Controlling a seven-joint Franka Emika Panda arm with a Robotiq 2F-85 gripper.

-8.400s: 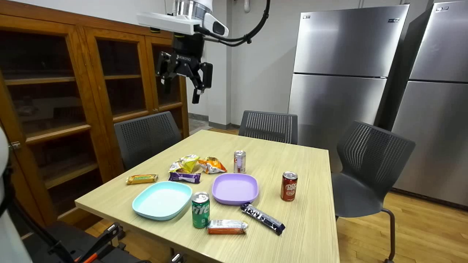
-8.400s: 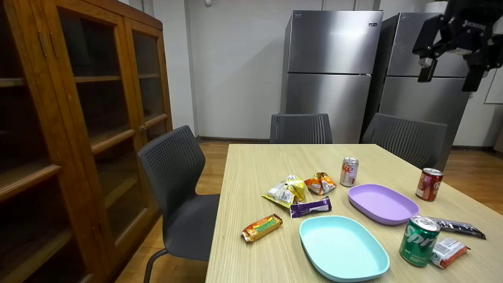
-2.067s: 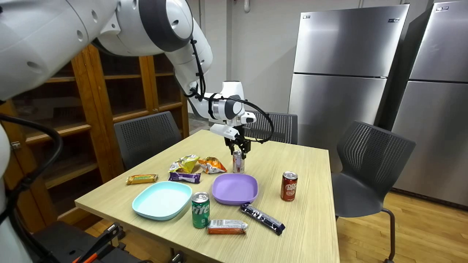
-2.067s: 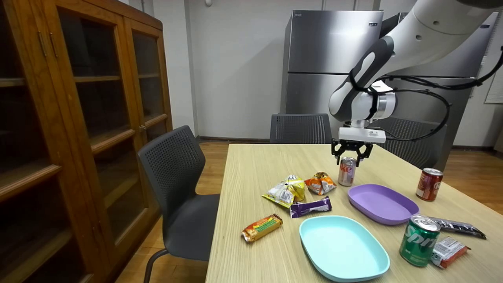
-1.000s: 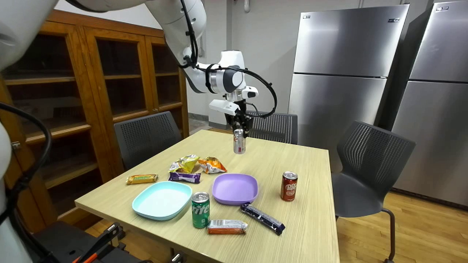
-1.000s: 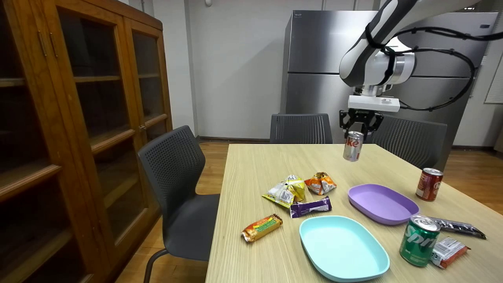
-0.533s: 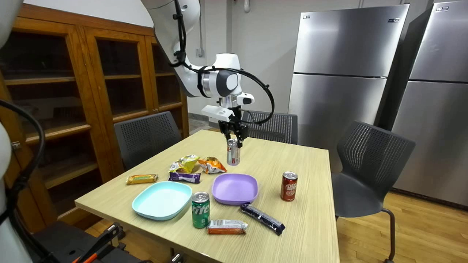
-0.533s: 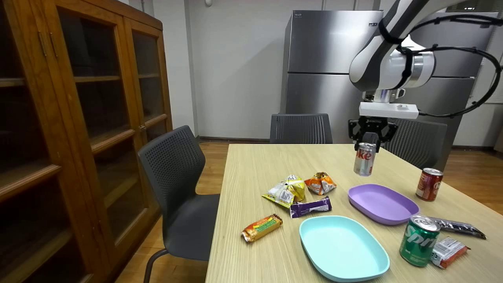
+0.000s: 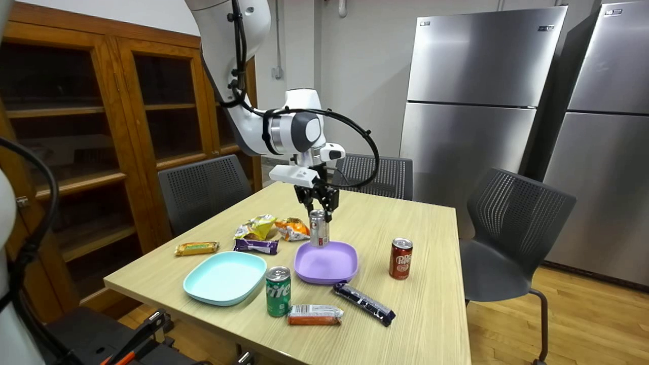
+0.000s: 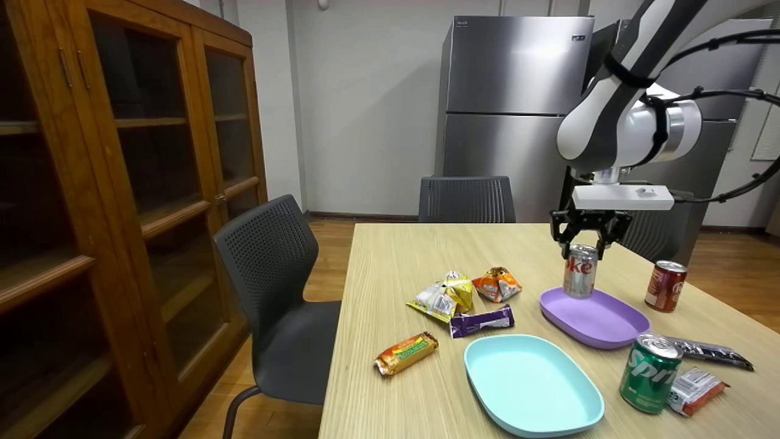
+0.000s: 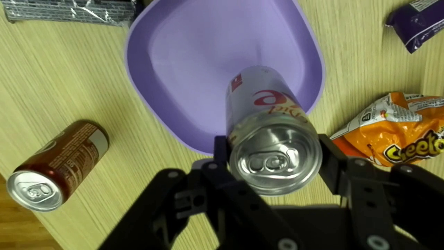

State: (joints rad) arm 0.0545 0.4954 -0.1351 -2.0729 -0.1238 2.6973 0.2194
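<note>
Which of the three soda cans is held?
The silver Diet Coke can, clasped in the gripper; the green Sprite can and red Dr Pepper can stand on the table.

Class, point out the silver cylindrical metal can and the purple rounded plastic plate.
Silver can (image 10: 580, 272), in an exterior view: middle of its printed side.
Purple plate (image 11: 211, 66), in the wrist view: bare inner floor.

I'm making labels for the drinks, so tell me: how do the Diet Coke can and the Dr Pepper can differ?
The Diet Coke can is silver with red lettering; the Dr Pepper can is dark red with pale lettering. The jaws grip the Diet Coke can with its base over the purple plate, contact unclear; the Dr Pepper can stands free and upright on the table. Both have silver tops with pull tabs.
</note>
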